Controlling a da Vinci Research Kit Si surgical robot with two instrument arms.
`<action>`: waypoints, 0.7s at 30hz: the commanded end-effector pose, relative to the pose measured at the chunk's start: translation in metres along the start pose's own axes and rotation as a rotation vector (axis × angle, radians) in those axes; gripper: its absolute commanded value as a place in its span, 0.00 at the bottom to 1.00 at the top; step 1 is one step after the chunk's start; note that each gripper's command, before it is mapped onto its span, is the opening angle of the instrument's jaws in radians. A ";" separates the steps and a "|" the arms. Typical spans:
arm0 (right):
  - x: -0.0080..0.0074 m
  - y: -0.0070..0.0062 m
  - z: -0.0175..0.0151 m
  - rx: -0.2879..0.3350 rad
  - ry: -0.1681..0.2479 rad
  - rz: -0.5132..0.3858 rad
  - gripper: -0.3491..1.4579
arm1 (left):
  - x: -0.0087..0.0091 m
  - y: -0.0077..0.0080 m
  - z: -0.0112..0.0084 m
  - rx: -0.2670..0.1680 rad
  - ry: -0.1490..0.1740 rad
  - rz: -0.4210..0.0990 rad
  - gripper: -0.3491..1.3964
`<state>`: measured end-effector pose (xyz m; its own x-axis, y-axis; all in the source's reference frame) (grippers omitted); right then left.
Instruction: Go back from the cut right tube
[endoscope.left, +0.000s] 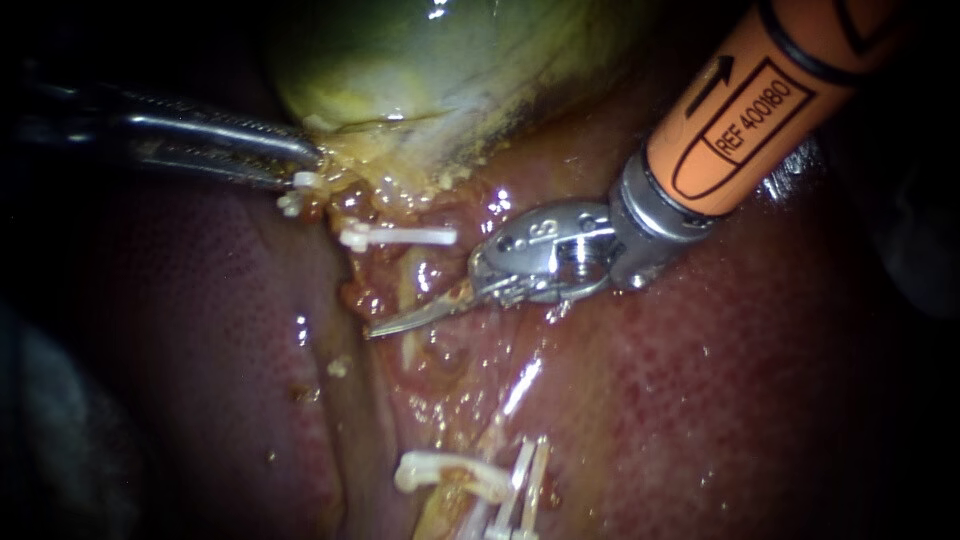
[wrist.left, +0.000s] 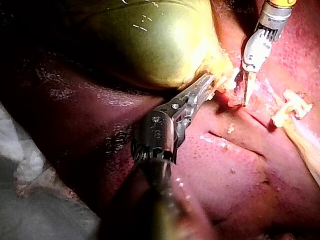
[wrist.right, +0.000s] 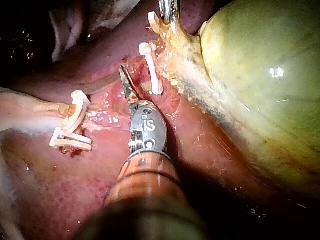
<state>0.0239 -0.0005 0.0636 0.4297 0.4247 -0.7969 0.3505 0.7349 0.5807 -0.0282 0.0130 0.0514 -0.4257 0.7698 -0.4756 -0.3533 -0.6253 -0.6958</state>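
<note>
The right instrument (endoscope.left: 388, 324), blades closed and empty, lies beside a clip (endoscope.left: 398, 236) that a crooked retreat could snag, while the left instrument (endoscope.left: 305, 165) has its jaws clamped on the gallbladder (endoscope.left: 440, 70).

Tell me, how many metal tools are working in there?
2. The left instrument enters from the left, gripping the gallbladder at its edge; the right instrument, orange-shafted, enters from upper right, its tip over the liver.
</note>
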 end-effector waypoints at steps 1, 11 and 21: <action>0.0000 -0.0002 -0.0001 -0.017 0.010 0.000 0.00 | 0.0000 0.0000 0.0000 -0.001 0.000 0.000 0.00; 0.0010 -0.0010 0.0006 -0.100 0.058 0.042 0.77 | -0.0001 -0.0002 0.0000 -0.002 0.000 0.001 0.00; 0.0008 -0.0030 -0.0003 -0.172 0.072 0.053 0.90 | -0.0001 -0.0003 0.0000 0.001 0.001 0.001 0.00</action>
<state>0.0221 -0.0027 0.0607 0.3795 0.5028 -0.7767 0.1430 0.7975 0.5861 -0.0280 0.0132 0.0516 -0.4261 0.7689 -0.4767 -0.3517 -0.6262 -0.6958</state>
